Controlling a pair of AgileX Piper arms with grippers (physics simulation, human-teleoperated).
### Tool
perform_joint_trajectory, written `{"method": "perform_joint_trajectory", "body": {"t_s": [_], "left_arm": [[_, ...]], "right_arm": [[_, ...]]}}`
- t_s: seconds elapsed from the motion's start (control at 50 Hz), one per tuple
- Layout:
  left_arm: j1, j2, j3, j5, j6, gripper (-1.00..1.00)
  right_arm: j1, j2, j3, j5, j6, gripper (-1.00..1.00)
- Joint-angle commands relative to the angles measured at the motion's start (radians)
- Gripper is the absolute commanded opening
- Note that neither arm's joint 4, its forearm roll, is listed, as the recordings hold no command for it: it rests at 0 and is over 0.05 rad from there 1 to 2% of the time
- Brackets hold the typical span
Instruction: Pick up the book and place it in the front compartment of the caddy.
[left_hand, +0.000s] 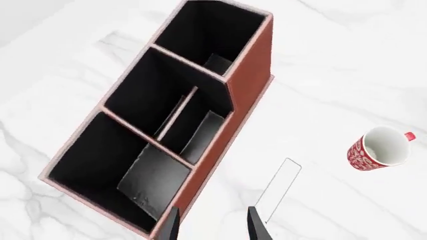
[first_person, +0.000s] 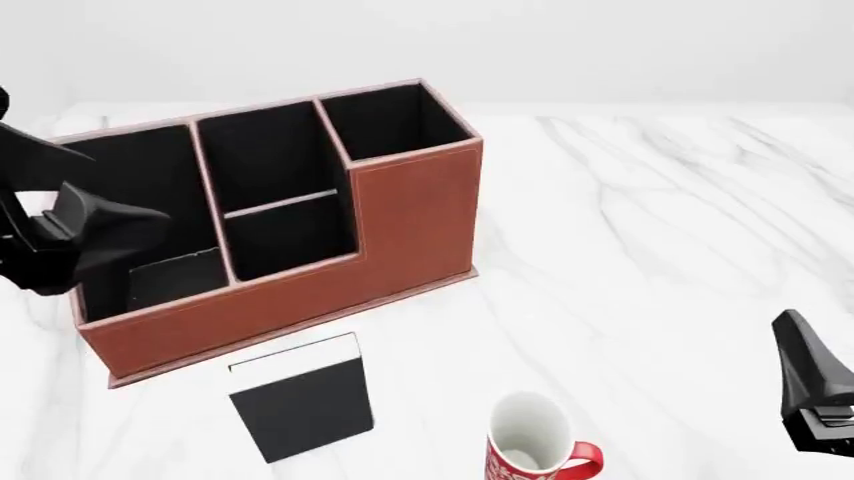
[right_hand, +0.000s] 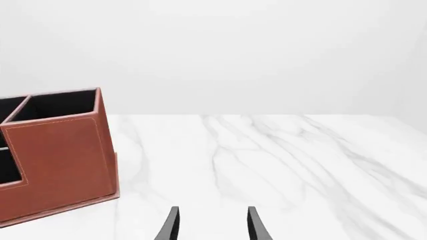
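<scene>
The thin black rectangular book (first_person: 300, 398) with its white page edge stands upright on the white marble worktop (first_person: 641, 230), just in front of the large reddish-brown leather-look caddy (first_person: 287, 290) and apart from it. A red patterned mug (first_person: 534, 445) stands upright beside the book, further from the caddy. The left hand (left_hand: 213, 225) hangs above the caddy's near wall, fingers spread and empty. The right hand (right_hand: 212, 222), well off from the caddy, also looks open, though only its fingertips show.
</scene>
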Motion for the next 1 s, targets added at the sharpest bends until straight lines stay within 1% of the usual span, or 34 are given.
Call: {"method": "perform_joint_trajectory", "body": {"t_s": [0.02,0.08,0.1,0.14,0.16,0.18,0.2,0.26,0.3,0.34,0.36,0.38,0.42,0.44,0.48,0.5,0.54,0.56,0.6,0.62,0.7,0.72,0.76,0.78,0.8,0.82,0.84,0.86,0.92,0.96,0.98,1.0], "left_arm": [[-0.008,0.049,-0.052,0.097,0.103,1.0],[-0.028,0.069,-0.057,0.111,0.109,1.0],[-0.005,0.077,-0.047,0.128,0.144,1.0],[-0.005,0.077,-0.047,0.128,0.145,1.0],[-0.012,0.095,-0.058,0.142,0.165,1.0],[-0.012,0.095,-0.058,0.142,0.165,1.0],[-0.035,0.116,-0.072,0.149,0.157,1.0],[-0.027,0.123,-0.071,0.156,0.17,1.0],[-0.004,0.123,-0.063,0.168,0.205,1.0],[-0.058,0.156,-0.107,0.176,0.157,1.0],[-0.052,0.157,-0.109,0.18,0.164,1.0],[-0.011,0.146,-0.083,0.186,0.213,1.0],[-0.017,0.152,-0.085,0.187,0.216,1.0],[-0.035,0.164,-0.095,0.187,0.201,1.0],[-0.049,0.173,-0.099,0.188,0.194,1.0],[-0.028,0.168,-0.087,0.19,0.214,1.0],[-0.017,0.166,-0.078,0.191,0.232,1.0],[-0.042,0.181,-0.085,0.191,0.213,1.0],[-0.027,0.178,-0.067,0.192,0.233,1.0],[-0.046,0.189,-0.074,0.191,0.217,1.0],[-0.06,0.195,-0.067,0.193,0.231,1.0],[-0.075,0.204,-0.077,0.195,0.212,1.0],[-0.057,0.196,-0.066,0.196,0.235,1.0],[-0.065,0.202,-0.063,0.196,0.229,1.0],[-0.091,0.215,-0.067,0.192,0.209,1.0],[-0.091,0.215,-0.068,0.192,0.209,1.0],[-0.091,0.216,-0.047,0.188,0.221,1.0],[-0.103,0.223,-0.054,0.186,0.203,1.0],[-0.101,0.222,-0.042,0.184,0.214,1.0],[-0.145,0.244,-0.048,0.178,0.185,1.0],[-0.145,0.244,-0.048,0.178,0.185,1.0],[-0.126,0.235,-0.028,0.176,0.21,1.0]], "right_arm": [[0.0,-0.003,0.001,0.002,0.0,1.0],[0.0,-0.003,0.001,0.002,0.0,1.0],[0.0,-0.003,0.001,0.002,0.0,1.0],[0.0,-0.003,0.001,0.002,0.0,1.0],[0.0,-0.003,0.001,0.002,0.0,1.0],[0.0,-0.003,0.001,0.002,0.0,1.0],[0.0,-0.003,0.001,0.002,0.0,1.0],[0.0,-0.003,0.001,0.002,0.0,1.0],[0.0,-0.003,0.001,0.002,0.0,1.0],[0.0,-0.003,0.001,0.002,0.0,1.0],[0.0,-0.003,0.001,0.002,0.0,1.0],[0.0,-0.003,0.001,0.002,0.0,1.0],[0.0,-0.003,0.001,0.002,0.0,1.0],[0.0,-0.003,0.001,0.002,0.0,1.0],[0.0,-0.004,0.001,0.002,0.0,1.0],[0.0,-0.003,0.001,0.002,0.0,1.0],[0.0,-0.003,0.001,0.002,0.0,1.0],[0.0,-0.003,0.001,0.002,0.0,1.0],[0.0,-0.003,0.001,0.002,0.0,1.0],[0.0,-0.003,0.001,0.002,0.0,1.0],[0.0,-0.003,0.001,0.002,0.0,1.0],[0.0,-0.003,0.001,0.002,0.0,1.0],[0.0,-0.003,0.001,0.002,0.0,1.0],[0.0,-0.003,0.001,0.002,0.0,1.0],[0.0,-0.003,0.001,0.002,0.0,1.0],[0.0,-0.003,0.001,0.002,0.0,1.0],[0.0,-0.003,0.001,0.002,0.0,1.0],[0.0,-0.003,0.001,0.002,0.0,1.0],[0.0,-0.003,0.001,0.002,0.0,1.0],[0.0,-0.003,0.001,0.002,0.0,1.0],[0.0,-0.003,0.001,0.002,0.0,1.0],[0.0,-0.003,0.001,0.002,0.0,1.0]]}}
